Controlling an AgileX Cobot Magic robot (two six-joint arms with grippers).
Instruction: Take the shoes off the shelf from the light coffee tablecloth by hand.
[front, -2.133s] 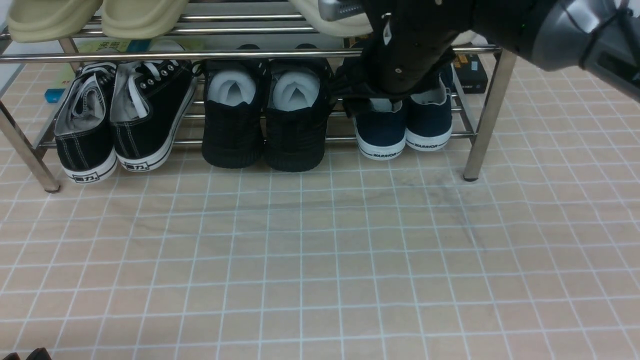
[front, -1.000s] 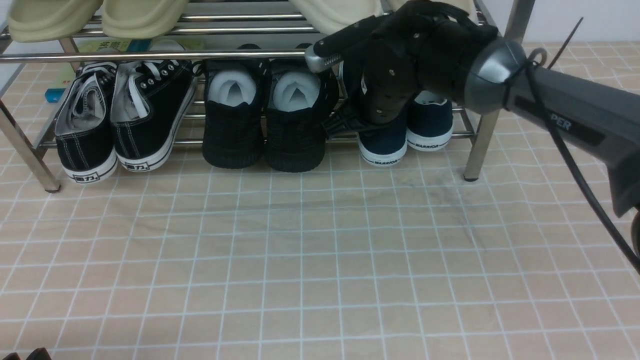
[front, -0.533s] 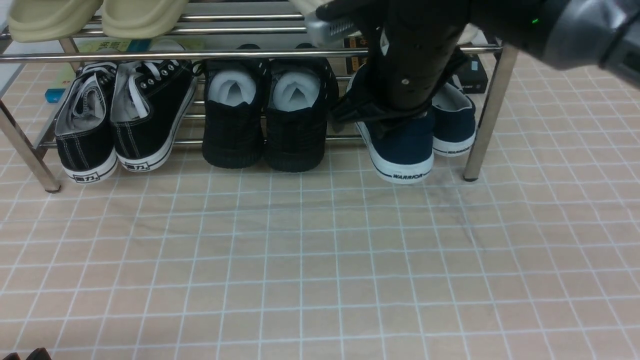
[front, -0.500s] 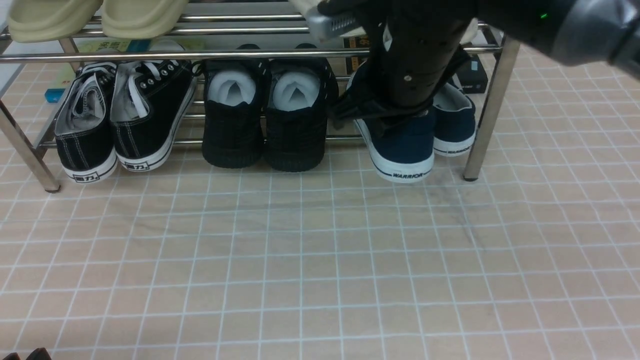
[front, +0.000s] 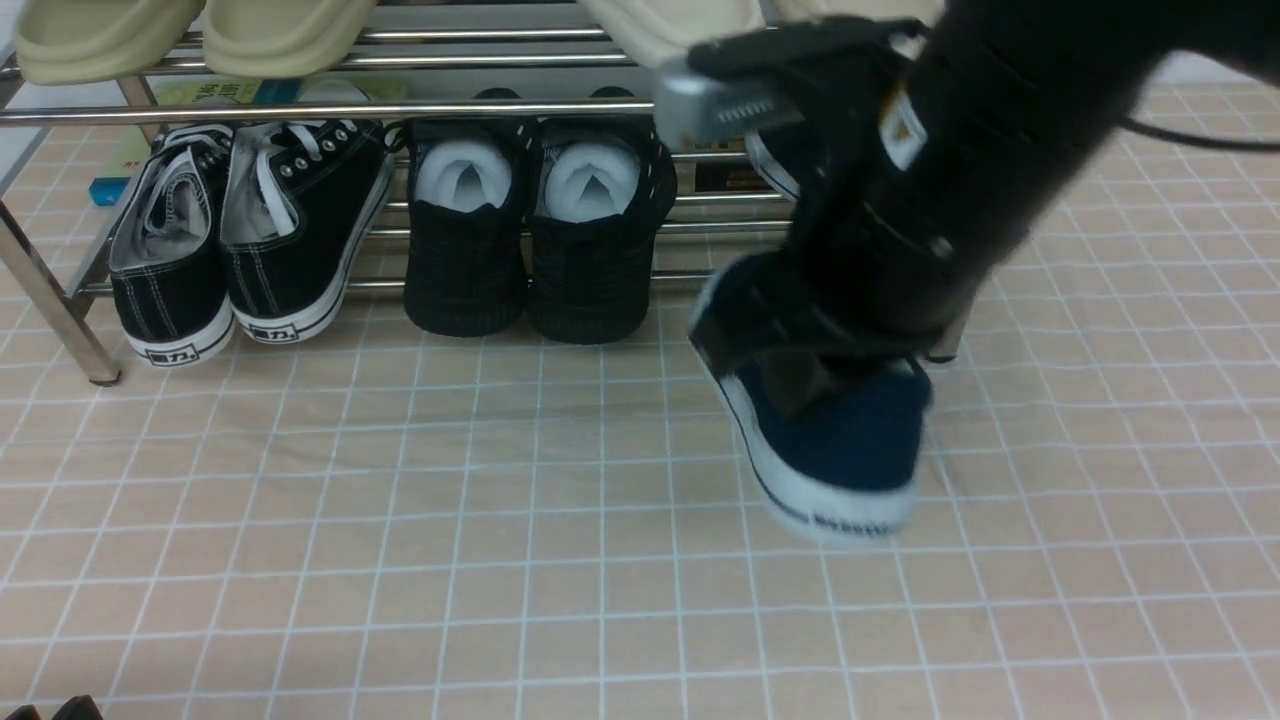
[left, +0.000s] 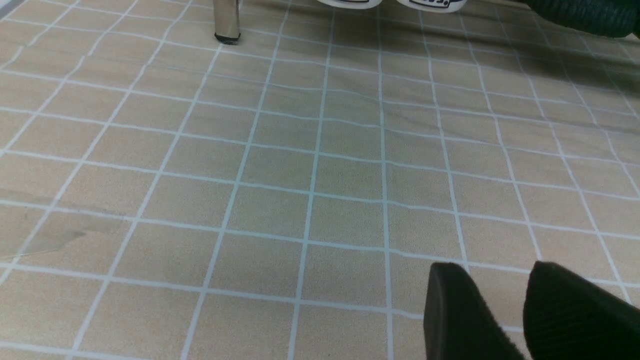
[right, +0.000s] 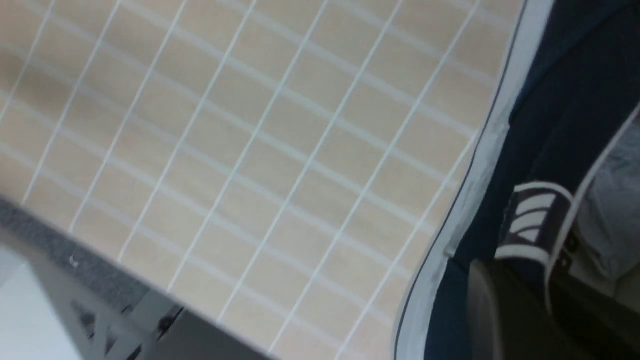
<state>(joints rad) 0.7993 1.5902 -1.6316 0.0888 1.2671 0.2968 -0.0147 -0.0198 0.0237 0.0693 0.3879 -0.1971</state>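
Beige tablecloth (front: 400, 520); four black shoes (front: 470, 250) on shelf (front: 300, 108); right pincer (front: 790, 365) gripping one navy shoe (front: 850, 450)

Light coffee tablecloth (front: 400, 560) under chrome shelf (front: 300, 108) with black sneakers (front: 280, 260), black knit shoes (front: 580, 270).

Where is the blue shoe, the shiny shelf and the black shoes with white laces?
blue shoe (front: 855, 445): front view, navy heel canvas.
shiny shelf (front: 300, 110): front view, front upper bar.
black shoes with white laces (front: 290, 240): front view, black canvas of one shoe.
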